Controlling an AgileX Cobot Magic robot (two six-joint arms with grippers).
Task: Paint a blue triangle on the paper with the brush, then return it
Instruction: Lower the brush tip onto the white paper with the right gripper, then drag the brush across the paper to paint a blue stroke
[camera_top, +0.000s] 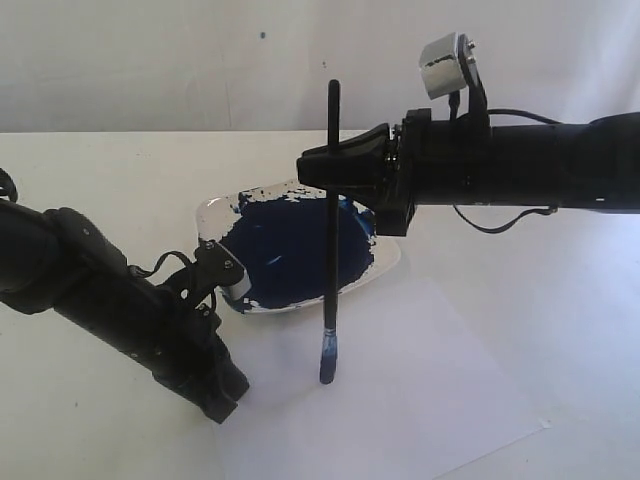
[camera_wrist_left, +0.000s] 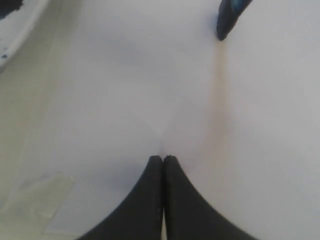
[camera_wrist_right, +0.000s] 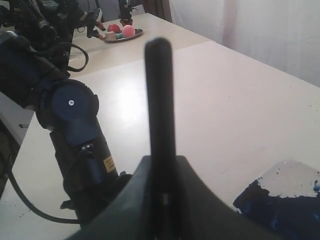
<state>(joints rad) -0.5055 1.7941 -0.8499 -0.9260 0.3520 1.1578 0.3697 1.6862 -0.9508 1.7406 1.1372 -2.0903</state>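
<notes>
Listing what lies before me, largest first.

1. Flat white table (camera_top: 100, 180), bearing everything else.
2. Plain white rectangular sheet, the paper (camera_top: 430, 380), lying flat in front of the dish. No blue triangle shows on it yet; I judge that painting is only about to begin.
3. Shallow silver-rimmed dish (camera_top: 213, 214), just behind the sheet, holding a dark navy paint pool (camera_top: 285, 250).
4. My left gripper (camera_top: 222, 405), black and angled down at the sheet's near-left edge. Its jaws are pressed together with nothing between them. In the left wrist view, the closed tips (camera_wrist_left: 162, 161) sit low over white paper. I judge that it is there to pin the sheet.
5. My right gripper (camera_top: 325, 168), black, reaching in over the dish. Its jaws are narrow, clamped on the brush handle.
6. Thin black-handled brush (camera_top: 331, 280), held near upright and gripped high on its handle.
7. Blue-stained bristle tip (camera_top: 327, 372), over the sheet's rear-left part. I cannot tell whether it touches.

Handling note: to do this stroke well, I should lower the tip gently until the bristles just bend. I should then draw each side slowly at an even height, and lift cleanly at the corners. The left tips should stay planted so that the sheet does not creep. The long lever below my grip may let the tip wander, so I should keep my wrist steady.
</notes>
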